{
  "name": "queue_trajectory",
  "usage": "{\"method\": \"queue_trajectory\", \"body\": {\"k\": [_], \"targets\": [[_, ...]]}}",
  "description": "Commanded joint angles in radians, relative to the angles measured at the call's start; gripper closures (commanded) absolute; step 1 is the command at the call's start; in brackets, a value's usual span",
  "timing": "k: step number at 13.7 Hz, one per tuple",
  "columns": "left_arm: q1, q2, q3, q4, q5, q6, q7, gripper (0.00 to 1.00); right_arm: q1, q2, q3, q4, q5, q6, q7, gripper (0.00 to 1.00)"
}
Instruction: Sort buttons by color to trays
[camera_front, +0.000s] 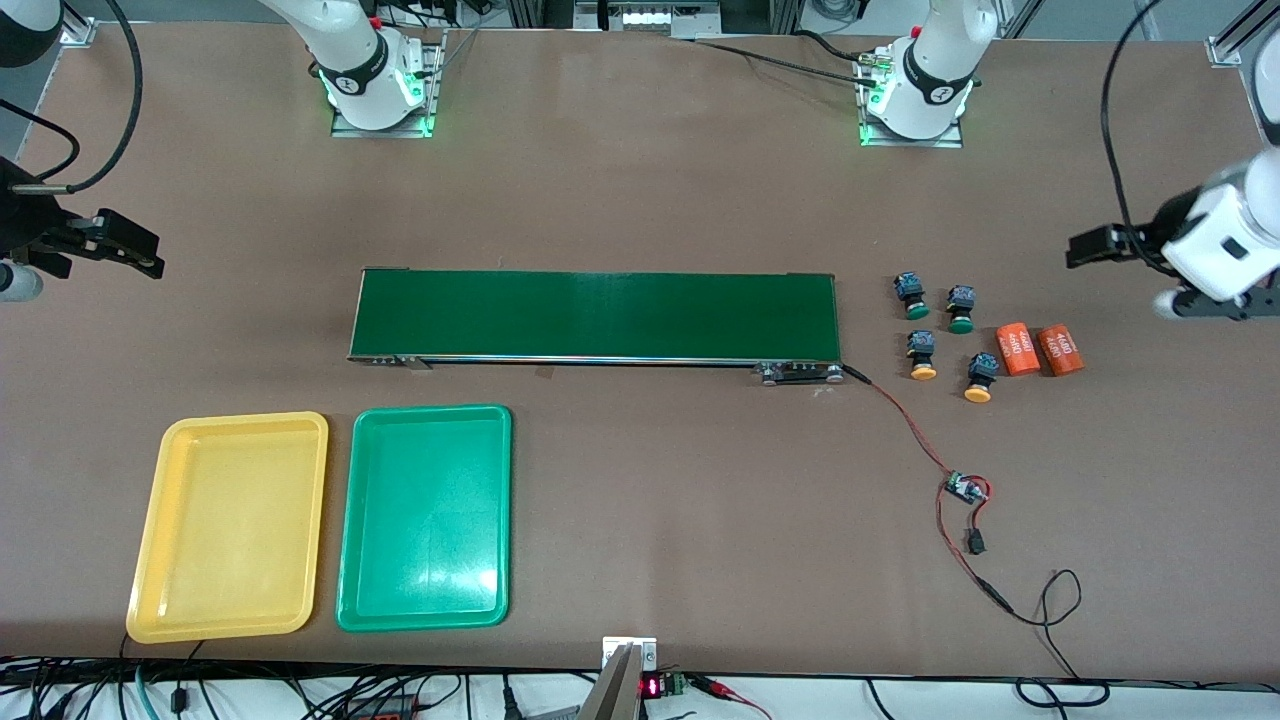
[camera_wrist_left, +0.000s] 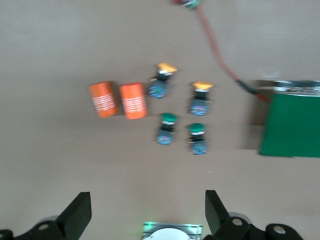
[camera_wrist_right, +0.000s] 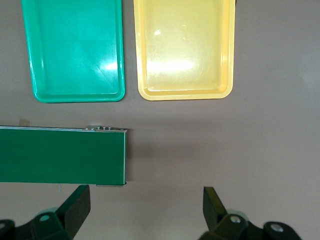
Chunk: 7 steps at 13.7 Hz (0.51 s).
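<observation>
Under the left end effector, spread wide and holding nothing: four buttons lying on the worktop, caps pointing toward the front camera; under the right end effector, likewise wide: yellow tray and green tray, both empty.

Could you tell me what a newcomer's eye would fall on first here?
Probably the yellow tray and the green tray, side by side and bare near the front camera at the right arm's end. Next comes the long green belt mid-table, then four small buttons beside two orange cylinders at the left arm's end.
</observation>
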Motion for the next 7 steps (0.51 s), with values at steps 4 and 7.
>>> {"method": "queue_trajectory", "body": {"k": [4,7], "targets": [[0.117,0.078,-0.005,-0.167,0.135,0.237,0.018,0.03,-0.006,-0.020,0.007,-0.019,0.002,-0.001,-0.008,0.00],[0.169,0.078,-0.005,-0.325,0.137,0.526,0.027,0.03,-0.004,-0.021,0.007,-0.019,0.004,-0.004,-0.006,0.00]]}}
